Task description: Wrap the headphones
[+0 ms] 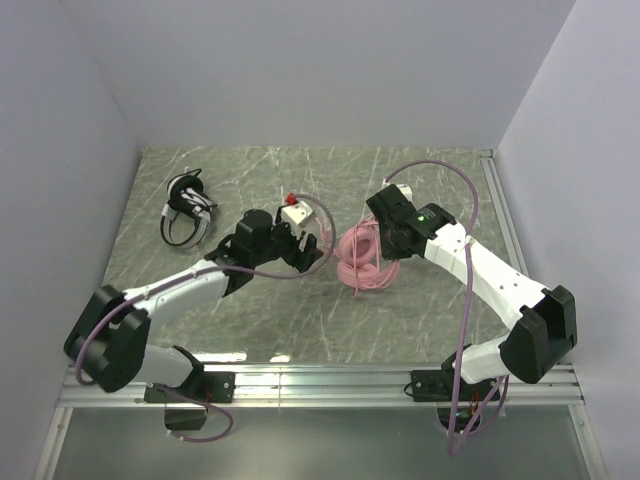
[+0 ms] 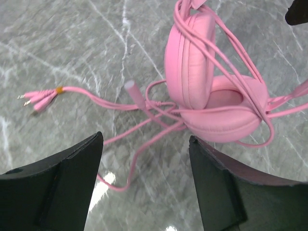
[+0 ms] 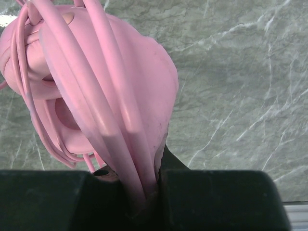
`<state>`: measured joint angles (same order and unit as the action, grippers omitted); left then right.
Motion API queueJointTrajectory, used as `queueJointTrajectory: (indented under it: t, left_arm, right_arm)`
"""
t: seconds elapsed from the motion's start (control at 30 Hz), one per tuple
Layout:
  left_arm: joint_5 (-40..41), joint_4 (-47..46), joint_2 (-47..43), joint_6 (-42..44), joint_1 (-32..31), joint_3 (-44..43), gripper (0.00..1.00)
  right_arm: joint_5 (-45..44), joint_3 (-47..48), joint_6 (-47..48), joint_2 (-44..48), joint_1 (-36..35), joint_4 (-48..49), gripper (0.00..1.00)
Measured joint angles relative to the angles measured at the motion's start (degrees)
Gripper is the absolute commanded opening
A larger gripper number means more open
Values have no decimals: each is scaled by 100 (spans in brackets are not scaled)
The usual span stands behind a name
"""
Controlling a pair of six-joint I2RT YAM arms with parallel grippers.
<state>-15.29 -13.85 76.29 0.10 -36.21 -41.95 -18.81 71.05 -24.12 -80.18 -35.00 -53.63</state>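
The pink headphones (image 1: 362,258) lie mid-table with their pink cable wound round the earcups (image 2: 207,82). A loose tail of cable (image 2: 96,98) runs left to its plugs (image 2: 36,99). My left gripper (image 1: 312,256) is just left of them and open (image 2: 144,166); only a slack loop of cable lies on the table between its fingers (image 2: 72,183). My right gripper (image 1: 383,243) is on their right side, shut (image 3: 147,192) on the pink headband and cable strands (image 3: 120,120). The black-and-white headphones (image 1: 188,210) sit at the far left, away from both grippers.
White walls close the table on the left, back and right. A metal rail (image 1: 330,385) runs along the near edge and another (image 1: 498,215) along the right side. Purple arm cables (image 1: 455,180) arc above the right arm.
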Motion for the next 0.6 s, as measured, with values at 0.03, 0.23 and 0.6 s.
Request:
queueJointTrajectory:
  t: [0.03,0.23,0.6]
  left_arm:
    - [-61,15,153,76,0,-133,76]
    - [-461,63,807,319,0,-461,69]
    - [-599,407,1335,361,-2,-695,12]
  right_arm:
    - [2,2,2,0,0,-2,0]
    - [7,22,24,17,2,-9,0]
    - [44,22,63,79,2,-17,0]
